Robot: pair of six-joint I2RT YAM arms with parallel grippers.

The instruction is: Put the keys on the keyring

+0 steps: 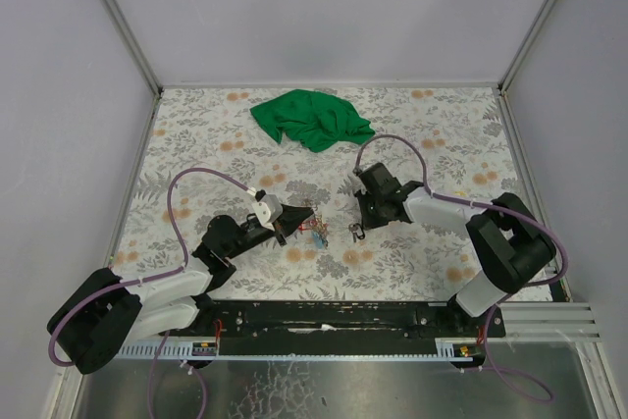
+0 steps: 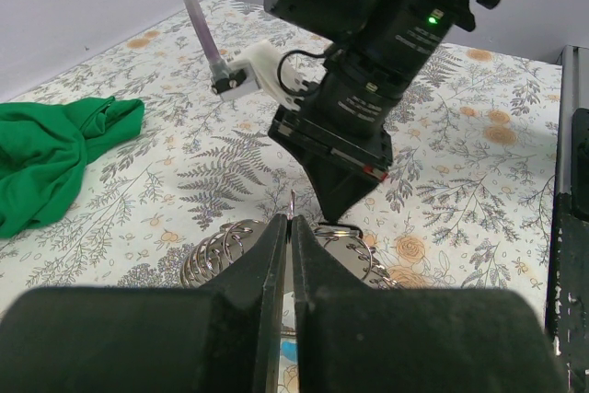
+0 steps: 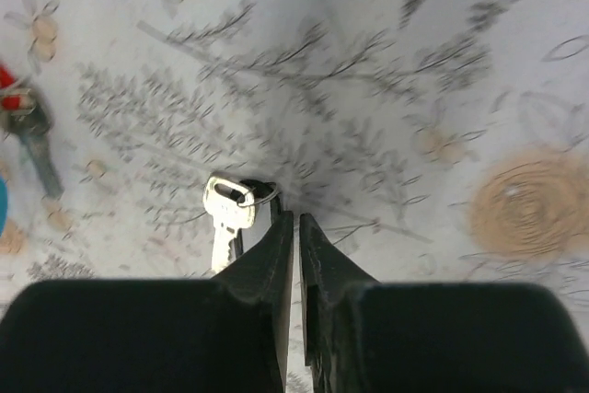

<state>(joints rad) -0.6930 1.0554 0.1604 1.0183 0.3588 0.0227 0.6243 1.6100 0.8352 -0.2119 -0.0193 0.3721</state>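
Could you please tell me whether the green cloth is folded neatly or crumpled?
Crumpled: the green cloth lies bunched in irregular folds, not flat or squared.

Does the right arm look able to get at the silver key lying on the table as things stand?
Likely yes: the right pincer is down at the table with its tips right beside the silver key, and nothing lies between them.

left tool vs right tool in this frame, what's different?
Pose: the left tool is raised, nearly level with the table. The right tool points steeply down at it.
Contact: the left tool is shut on the keyring, with a thin wire standing between its fingertips. The right tool's tips sit beside a silver key, and whether they grip it is unclear.
Shared: both are black and two-fingered, with jaws nearly together.
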